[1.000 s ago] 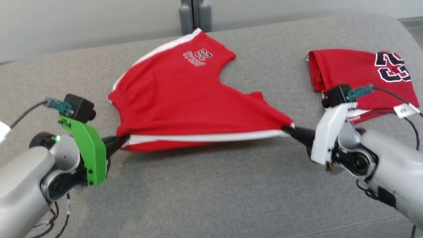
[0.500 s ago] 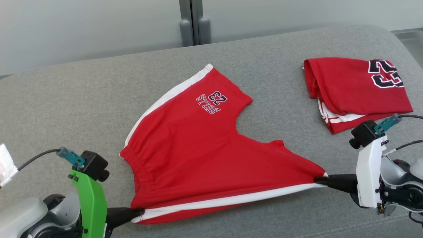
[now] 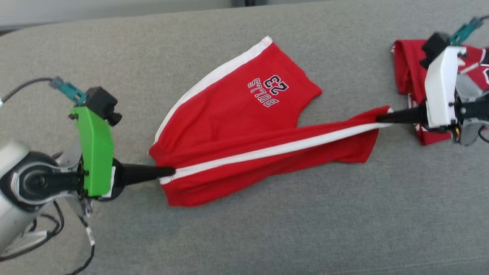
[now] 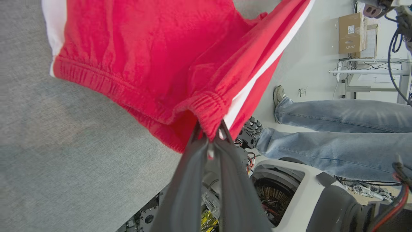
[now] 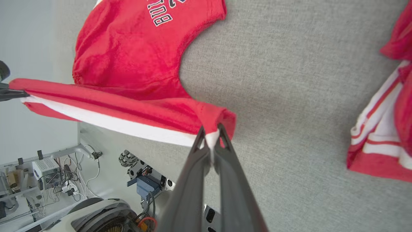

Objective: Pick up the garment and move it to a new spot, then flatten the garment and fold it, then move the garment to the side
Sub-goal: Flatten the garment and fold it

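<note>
Since the earlier frame, the striped side edge of the shorts point(image 3: 244, 126) has come closer to the printed leg. It now crosses the garment's own middle instead of forming its near margin. The head camera has also shifted.

Head view: the left end effector point(image 3: 168, 172) is clamped on the waistband end of that edge, and the right end effector point(image 3: 382, 117) on the hem end. The white stripe point(image 3: 275, 151) runs taut between them, roughly parallel to the near edge of the grey upholstered surface point(image 3: 244, 236). The printed leg lies beyond the stripe, toward the far edge, so the fold probably requires both arms to travel that way together. A second red garment point(image 3: 407, 72) lies just behind the right end effector.

Left wrist view: the fingers pinch the gathered waistband point(image 4: 206, 103).

Right wrist view: the fingers are closed on the hem corner point(image 5: 222, 117).
</note>
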